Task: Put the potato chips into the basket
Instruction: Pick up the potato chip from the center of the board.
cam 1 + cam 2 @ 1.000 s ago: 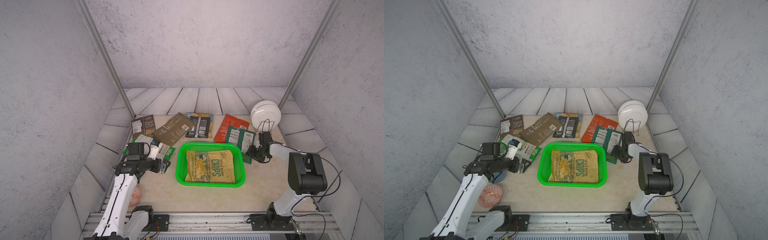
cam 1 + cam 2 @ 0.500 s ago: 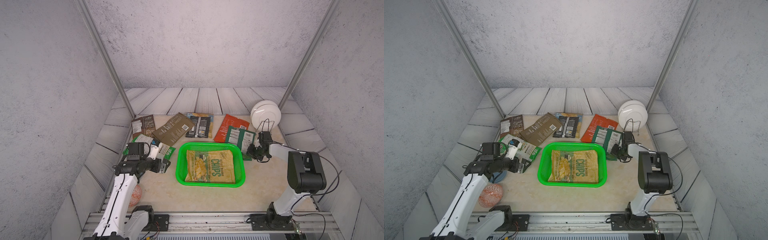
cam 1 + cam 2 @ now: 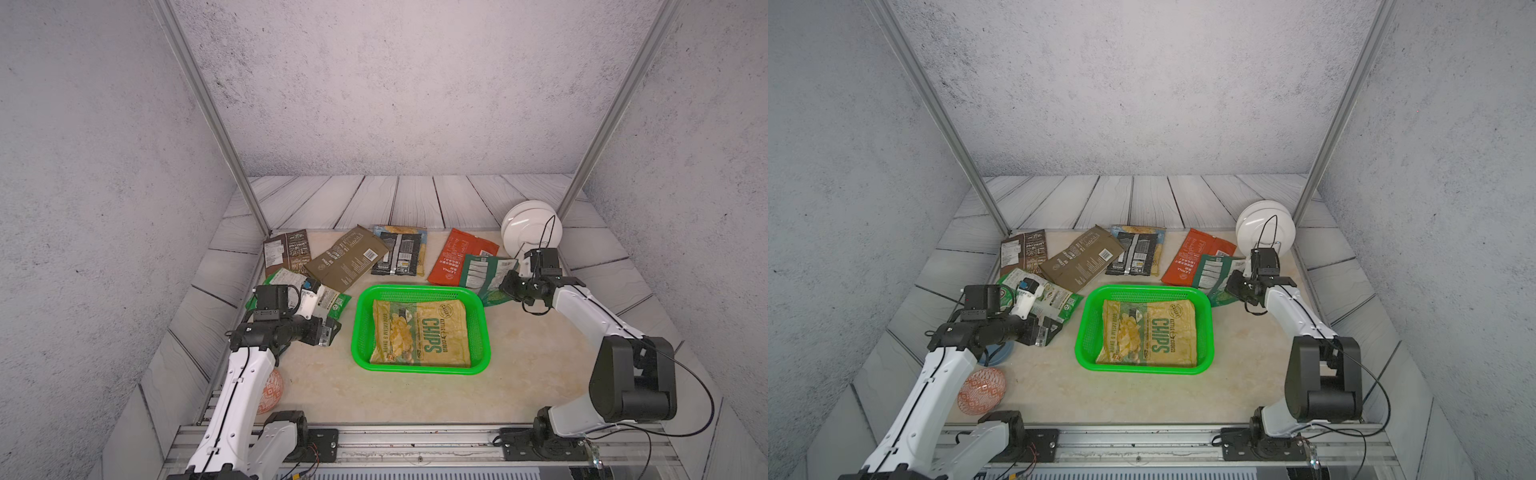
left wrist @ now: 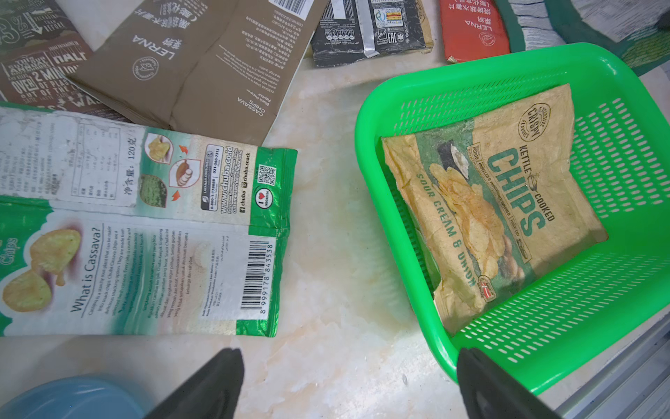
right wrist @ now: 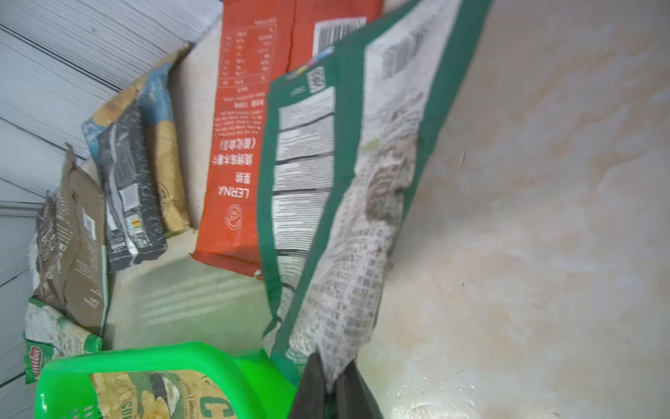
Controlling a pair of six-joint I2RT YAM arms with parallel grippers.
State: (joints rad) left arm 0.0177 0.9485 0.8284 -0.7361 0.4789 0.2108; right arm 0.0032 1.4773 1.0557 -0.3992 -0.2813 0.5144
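One bag is seen to be delivered: the cream kettle-chips bag (image 3: 419,332) lies flat inside the green basket (image 3: 415,289), which stands mid-table; the rest of the task is judged outstanding. The right gripper (image 5: 333,366) is closed tight on the near corner of the dark green bag (image 5: 326,181); that bag sits just beyond the basket's far right corner, partly overlapping the red bag (image 3: 457,253); whether it is raised clear of the table cannot be told. The left gripper (image 4: 350,353) is held wide open and empty, well above bare table between the basket and the light green bag (image 4: 145,225) at the left. Along the far side, apart from either gripper, the brown bag (image 3: 286,251), the olive bag (image 3: 349,257) and the black and yellow-blue packaging (image 3: 399,251) are left lying; whether the last is one bag or two cannot be told; at least five bags besides the gripped one are thus judged to remain.
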